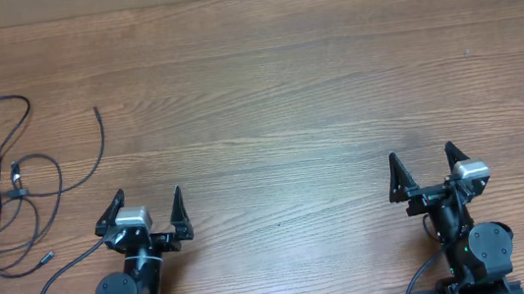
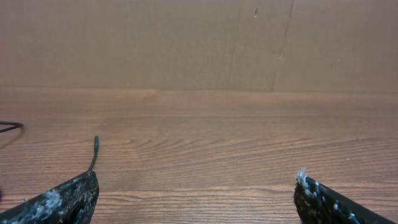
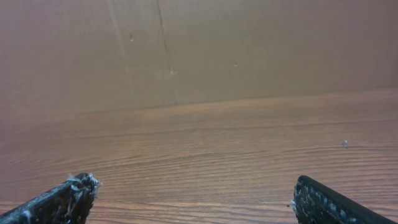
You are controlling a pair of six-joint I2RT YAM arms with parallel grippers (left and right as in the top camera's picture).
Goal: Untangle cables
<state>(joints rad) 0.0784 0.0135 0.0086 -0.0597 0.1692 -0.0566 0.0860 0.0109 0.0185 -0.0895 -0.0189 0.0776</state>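
Note:
The cables [image 1: 9,186] lie in a loose tangle of thin black loops at the table's far left, with small plug ends. One free end [image 1: 97,111] reaches toward the middle; the left wrist view shows that cable end [image 2: 96,149] ahead and to the left of the fingers. My left gripper [image 1: 145,201] stands open near the front edge, to the right of the tangle, holding nothing. My right gripper [image 1: 422,159] is open too, far to the right, with only bare wood between its fingers [image 3: 62,202].
The wooden table [image 1: 276,96] stretches between and beyond the two arms. A brown cardboard wall [image 2: 199,43] rises at the table's far edge. A thicker black wire [image 1: 61,289] runs from the left arm's base over the front left of the table.

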